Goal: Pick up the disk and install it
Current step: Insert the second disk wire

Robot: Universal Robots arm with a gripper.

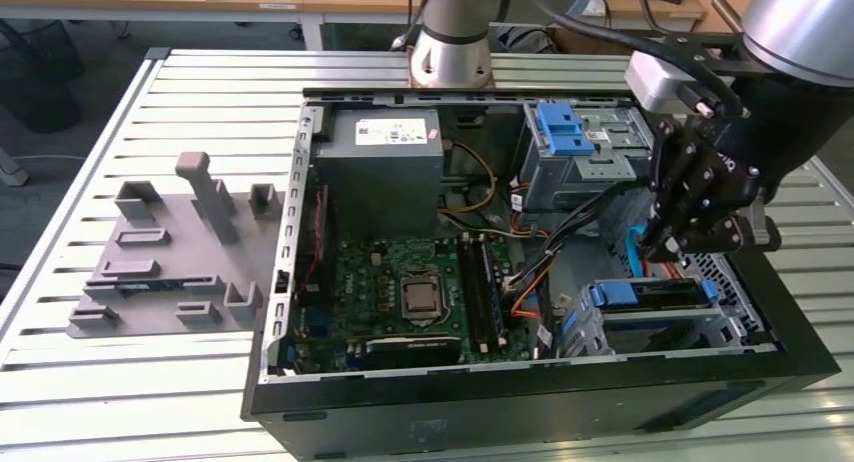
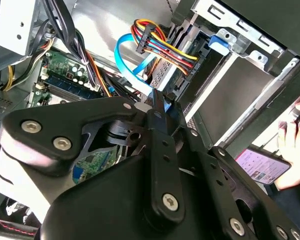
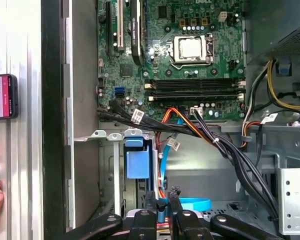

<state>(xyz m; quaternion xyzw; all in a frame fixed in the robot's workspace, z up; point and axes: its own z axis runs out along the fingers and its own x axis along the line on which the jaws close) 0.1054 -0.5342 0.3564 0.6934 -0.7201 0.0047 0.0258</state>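
Observation:
The disk is hidden. My gripper [image 1: 663,250] hangs fingers-down inside the open computer case [image 1: 534,382], just above the lower drive bay [image 1: 727,327] at the exterior view's right. In the first wrist view the gripper [image 3: 162,192] has its fingers [image 3: 150,202] close together with only a narrow gap, and nothing is clearly held. They stand beside a bright-blue latch [image 3: 138,160] on the bay, seen also in the exterior view [image 1: 623,294]. A light-blue flat cable [image 3: 192,204] runs behind the fingertips. In the second wrist view the gripper [image 2: 159,100] points toward the bay and its bundle of coloured wires [image 2: 162,47].
A motherboard [image 1: 414,282] fills the case floor, and a grey metal box [image 1: 380,172] sits at the back. An upper bay carries another blue latch [image 1: 567,130]. A grey fixture [image 1: 174,252] lies on the slatted table. Outside the case a phone lies near a hand [image 2: 295,145].

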